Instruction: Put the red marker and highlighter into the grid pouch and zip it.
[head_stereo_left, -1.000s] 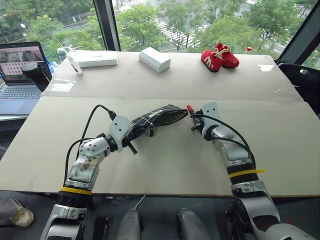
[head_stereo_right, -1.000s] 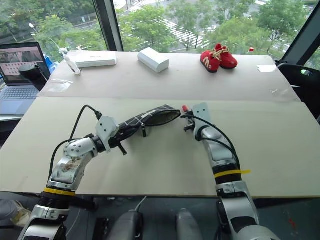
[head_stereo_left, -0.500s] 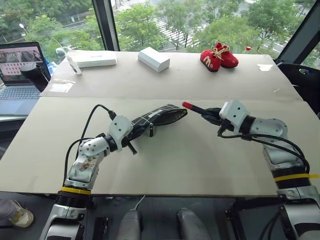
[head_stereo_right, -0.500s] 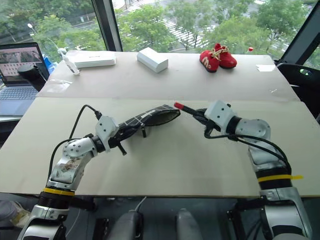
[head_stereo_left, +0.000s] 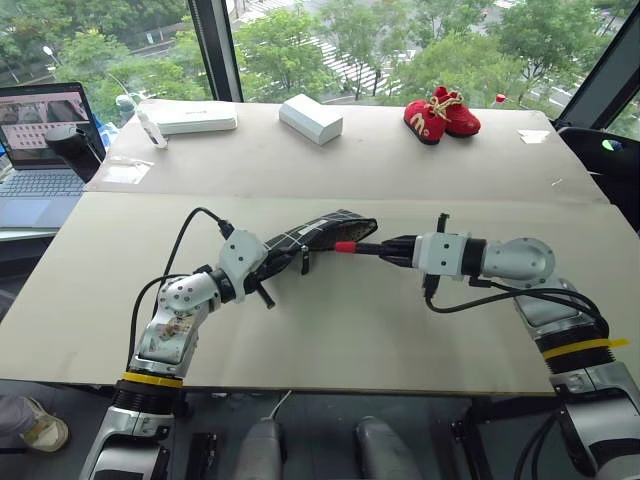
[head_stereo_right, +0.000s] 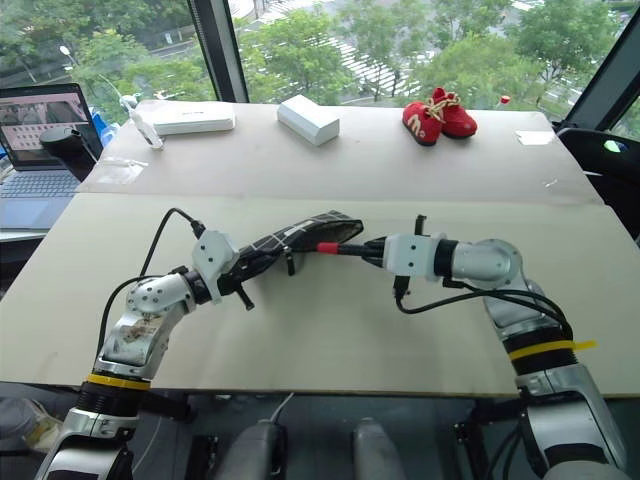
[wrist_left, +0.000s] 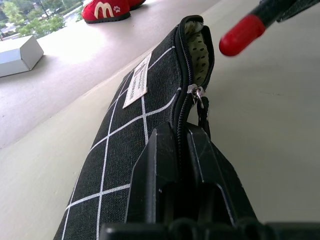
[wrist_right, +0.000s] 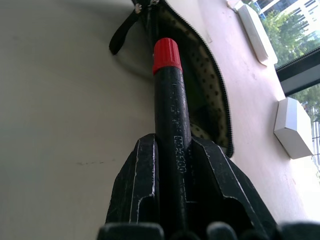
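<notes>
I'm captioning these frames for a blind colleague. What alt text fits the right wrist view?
The right gripper holds the red marker between its black fingers, red cap pointed at the open mouth of the grid pouch, which shows a pale dotted lining. Two white boxes lie on the beige table beyond.

Grid pouch (wrist_left: 150, 115): near end hidden behind the left tool (wrist_left: 180, 165).
Red marker (wrist_right: 170, 125): rear end hidden between the right tool (wrist_right: 172, 165) fingers.
Label print: too small to read.
</notes>
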